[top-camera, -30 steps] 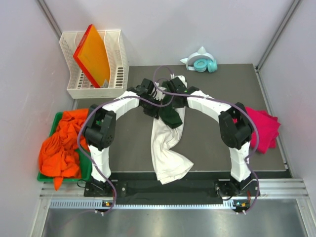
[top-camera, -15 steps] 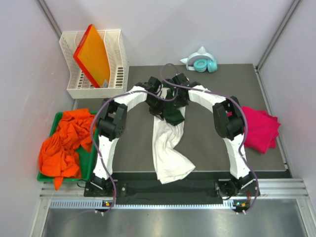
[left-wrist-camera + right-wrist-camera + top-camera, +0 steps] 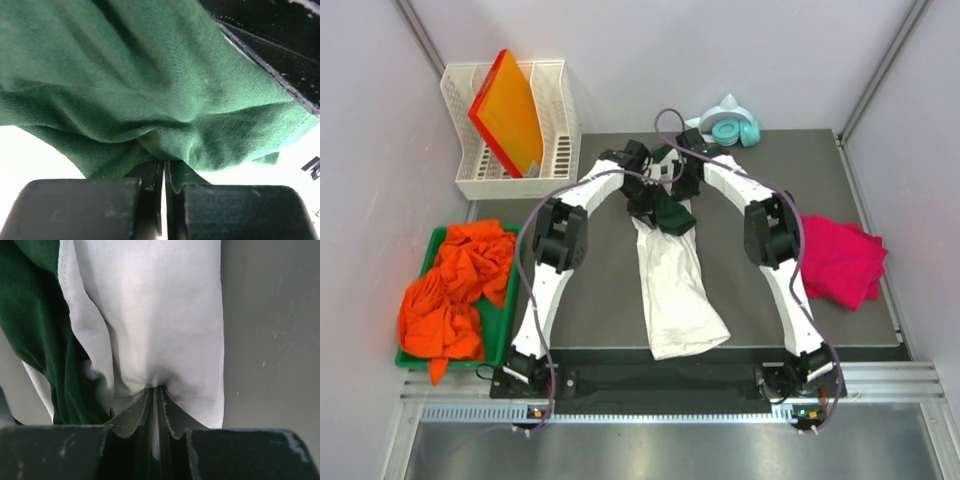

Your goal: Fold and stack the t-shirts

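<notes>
A white t-shirt [image 3: 675, 285] with a dark green part [image 3: 668, 212] lies stretched from the table's far middle toward the near edge. Both grippers meet at its far end. My left gripper [image 3: 642, 196] is shut on the green fabric [image 3: 150, 100], which bunches right at the closed fingertips [image 3: 164, 167]. To its right, my right gripper [image 3: 686, 188] is shut on a pinch of the white fabric [image 3: 160, 315], its tips [image 3: 156, 390] buried in the fold. Green cloth [image 3: 35, 330] hangs at the left of the right wrist view.
A folded pink shirt [image 3: 840, 262] lies at the table's right edge. A green bin [image 3: 498, 345] at the left holds orange shirts [image 3: 455, 290]. A white basket [image 3: 510, 180] with an orange folder [image 3: 508, 112] stands at the far left; teal headphones [image 3: 730, 130] lie at the back.
Both grippers moved away from the bases toward the table's far side, dragging the shirt. Its crumpled lower part has pulled out straight and long.
</notes>
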You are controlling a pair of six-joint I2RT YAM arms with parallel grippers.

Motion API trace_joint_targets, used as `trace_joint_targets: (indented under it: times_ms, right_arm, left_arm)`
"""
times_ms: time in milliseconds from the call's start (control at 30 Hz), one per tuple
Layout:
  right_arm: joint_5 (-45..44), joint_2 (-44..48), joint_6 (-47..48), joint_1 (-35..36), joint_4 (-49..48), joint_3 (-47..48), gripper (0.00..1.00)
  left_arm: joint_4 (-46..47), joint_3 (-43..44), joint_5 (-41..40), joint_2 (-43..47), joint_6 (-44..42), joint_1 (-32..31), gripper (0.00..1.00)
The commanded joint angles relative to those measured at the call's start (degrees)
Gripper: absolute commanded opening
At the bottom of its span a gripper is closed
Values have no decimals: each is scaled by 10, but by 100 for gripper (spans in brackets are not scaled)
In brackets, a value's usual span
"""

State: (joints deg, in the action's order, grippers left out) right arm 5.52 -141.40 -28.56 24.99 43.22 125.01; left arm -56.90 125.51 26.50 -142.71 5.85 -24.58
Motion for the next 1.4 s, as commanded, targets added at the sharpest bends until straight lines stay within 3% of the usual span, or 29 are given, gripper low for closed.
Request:
trace_joint_targets:
  times_ms: [0,200,367,467,633,767,933,1100,1367]
  right_arm:
    - [-7,-48,0,-31,-18,43,10]
    - [5,-58,4,-33,-32,74,10]
    - [-19,77,-1,-34,-150,-57,11]
    - [-37,151,-1,-32,-147,-95,22]
    - [-85,294,18,-7,-143,-209,37]
    - [-102,399,14,24,-164,-396,37]
    - [-191,527,21,157,-197,-570,34]
    - [-207,542,-22,260,-192,-647,33]
    - [-202,475,-90,322,-225,-690,31]
  left_arm:
    - [59,41,-93,-56,-36,31,0]
    - [60,83,-115,-86,-50,56,1]
    - [82,83,-76,-43,-53,64,7]
    - [86,66,-63,7,-53,63,11]
    - [96,-50,-63,131,-74,59,19]
    - [131,-198,-85,240,-97,59,24]
    - [108,-310,-133,350,-130,64,23]
    - [124,-412,-128,453,-131,93,21]
    - [136,-456,-130,515,-124,134,20]
